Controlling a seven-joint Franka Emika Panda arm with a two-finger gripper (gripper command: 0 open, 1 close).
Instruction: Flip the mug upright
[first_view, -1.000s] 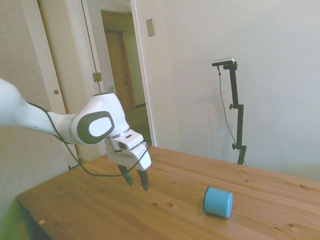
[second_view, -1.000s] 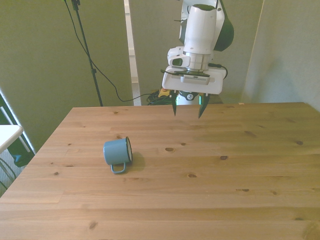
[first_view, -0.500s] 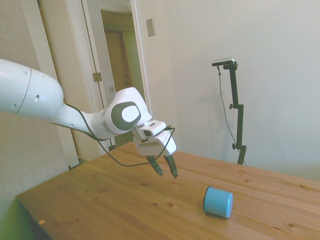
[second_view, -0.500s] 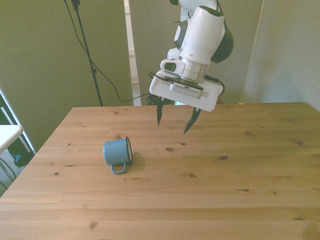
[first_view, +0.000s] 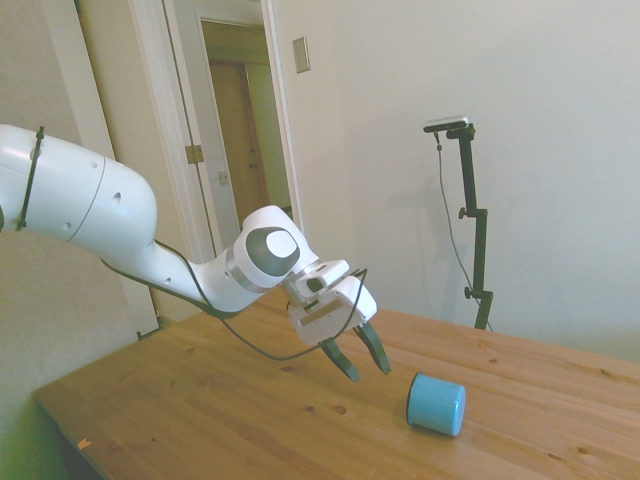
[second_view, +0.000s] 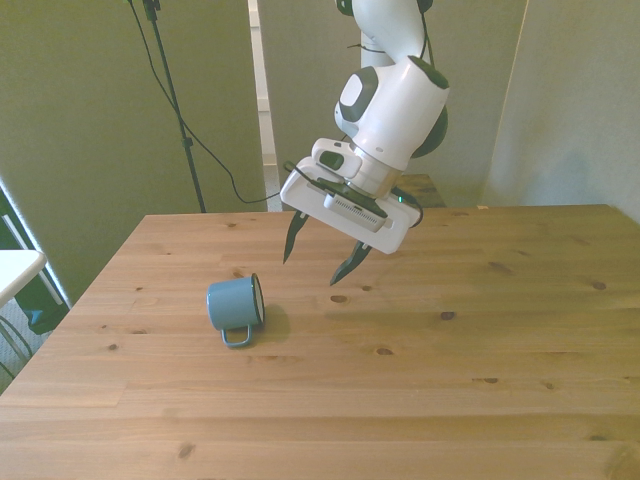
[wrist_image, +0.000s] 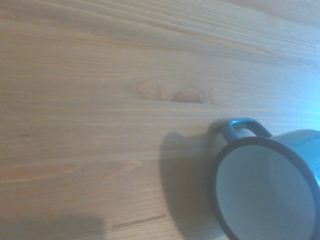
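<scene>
Lying on side, mug (second_view: 235, 303) at jaws' 8 o'clock in front view, mouth toward gripper (second_view: 318, 255); jaws wide, empty, above surface (second_view: 450, 380).

Mug (second_view: 234, 304) on its side on table (second_view: 450, 380), gripper (second_view: 318, 254) above, nearby.

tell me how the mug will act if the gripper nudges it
The mug lies on its round side on the table, so it may roll, though its handle rests low and could stop it. It looks like thin enamel: probably stiff, light and rather slick.
</scene>
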